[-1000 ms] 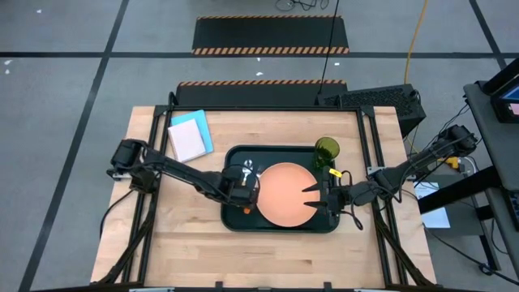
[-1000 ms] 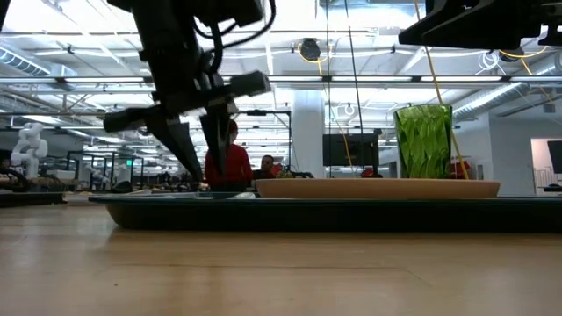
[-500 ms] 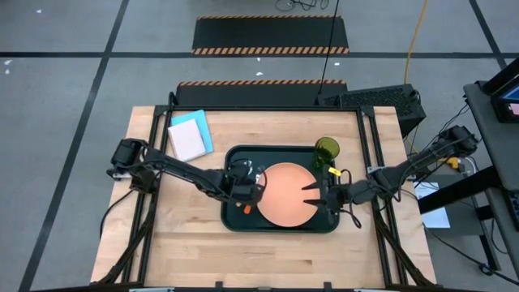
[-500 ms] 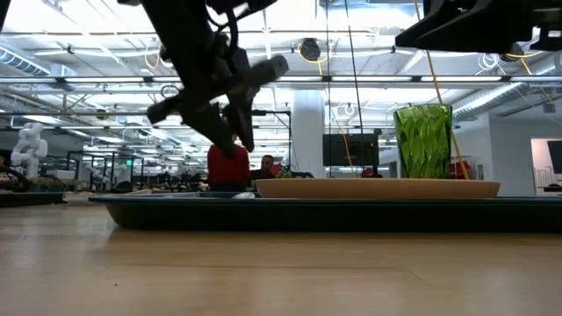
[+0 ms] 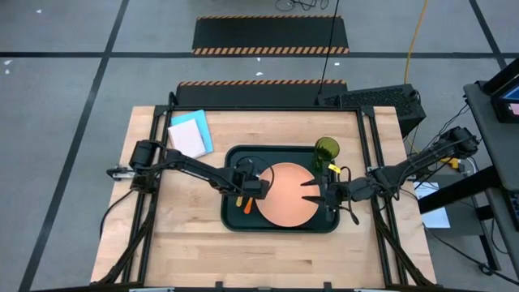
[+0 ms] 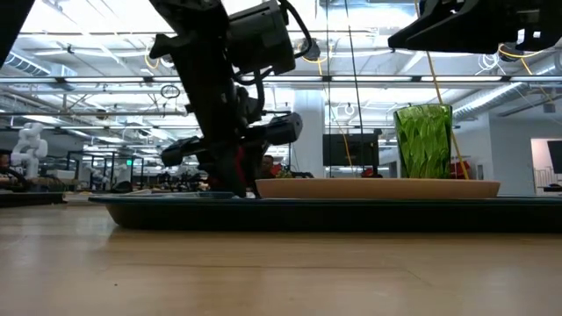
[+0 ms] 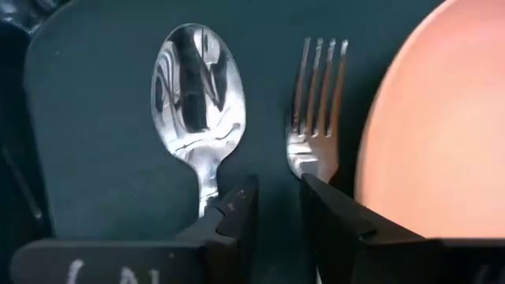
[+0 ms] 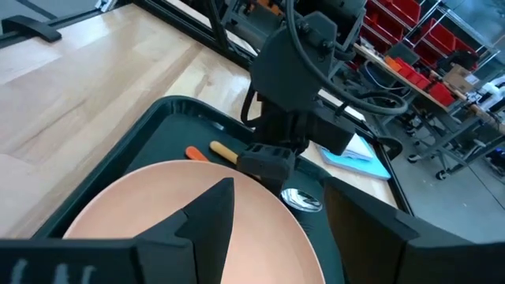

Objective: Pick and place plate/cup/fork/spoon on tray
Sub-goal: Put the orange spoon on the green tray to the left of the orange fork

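Fork (image 7: 316, 118) and spoon (image 7: 196, 99) lie parallel near the tray's (image 5: 235, 223) left edge – left gripper (image 7: 278, 217) between them, fingers narrowly parted, holding nothing

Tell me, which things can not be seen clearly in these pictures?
- Fork and spoon handles: left wrist view, hidden behind the left gripper fingers.
- Cup base: low view, hidden behind the plate.
- Tray floor: low view, hidden by its rim.
- Right gripper: low view, cut off at top.

You see a salmon-orange plate (image 5: 285, 194), a translucent green cup (image 5: 327, 151), orange- and tan-handled cutlery, all on the dark green-black tray (image 5: 280, 224).
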